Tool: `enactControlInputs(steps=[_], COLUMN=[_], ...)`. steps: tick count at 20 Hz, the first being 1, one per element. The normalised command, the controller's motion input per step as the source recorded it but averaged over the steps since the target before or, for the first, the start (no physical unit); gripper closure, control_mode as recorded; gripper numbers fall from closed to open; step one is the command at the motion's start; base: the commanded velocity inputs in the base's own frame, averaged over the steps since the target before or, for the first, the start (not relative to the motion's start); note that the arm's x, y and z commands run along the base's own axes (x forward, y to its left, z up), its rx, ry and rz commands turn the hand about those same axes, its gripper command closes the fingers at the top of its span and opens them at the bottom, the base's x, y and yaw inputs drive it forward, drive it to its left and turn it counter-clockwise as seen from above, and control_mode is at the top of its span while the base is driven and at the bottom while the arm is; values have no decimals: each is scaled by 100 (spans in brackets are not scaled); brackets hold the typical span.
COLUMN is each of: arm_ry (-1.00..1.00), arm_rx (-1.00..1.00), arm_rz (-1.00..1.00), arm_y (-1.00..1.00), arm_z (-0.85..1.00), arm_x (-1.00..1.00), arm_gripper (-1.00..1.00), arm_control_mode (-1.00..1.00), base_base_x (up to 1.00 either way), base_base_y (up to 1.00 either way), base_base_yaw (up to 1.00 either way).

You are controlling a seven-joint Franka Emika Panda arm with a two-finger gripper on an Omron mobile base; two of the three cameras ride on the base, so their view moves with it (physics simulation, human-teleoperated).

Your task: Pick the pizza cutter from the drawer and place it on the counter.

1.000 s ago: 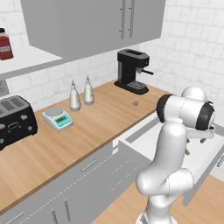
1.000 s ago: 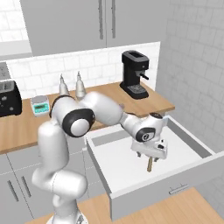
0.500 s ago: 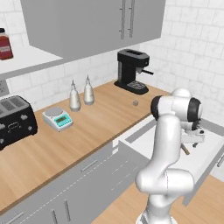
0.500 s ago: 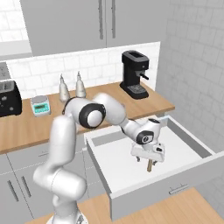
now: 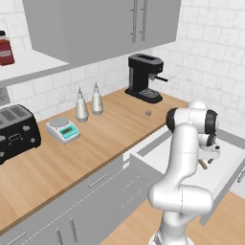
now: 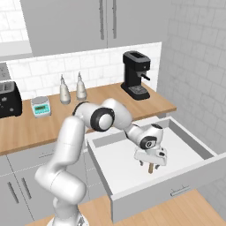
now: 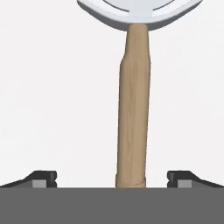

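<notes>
The wooden counter (image 6: 53,121) runs under the white tiled wall. My tool (image 7: 112,180) has sunk lower into the open drawer (image 6: 119,170), fingers apart astride the pizza cutter (image 7: 132,109) lying on the drawer floor.

**Colours and patterns**

Tan-brown wooden handle and pale grey wheel on the pizza cutter (image 7: 132,100); white inside and flat grey front on the drawer (image 6: 132,174); light-brown wood grain across the counter (image 5: 72,155); black coffee machine (image 5: 143,78); black toaster (image 5: 16,133); white tiled wall (image 5: 210,57); grey cabinets (image 5: 105,24).
</notes>
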Motion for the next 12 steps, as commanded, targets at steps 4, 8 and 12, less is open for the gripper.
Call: enactControlInputs(steps=[4, 8, 12], arm_ry=[-3, 0, 0], arm_rx=[0, 0, 0], arm_rz=[0, 0, 0], arm_y=[-11, -12, -8], arm_z=[-32, -39, -40], arm_x=[25, 13, 4], arm_gripper=[-100, -100, 100], arm_control_mode=[-100, -100, -100], base_base_x=[0, 0, 0], base_base_y=[0, 0, 0], base_base_yaw=[0, 0, 0])
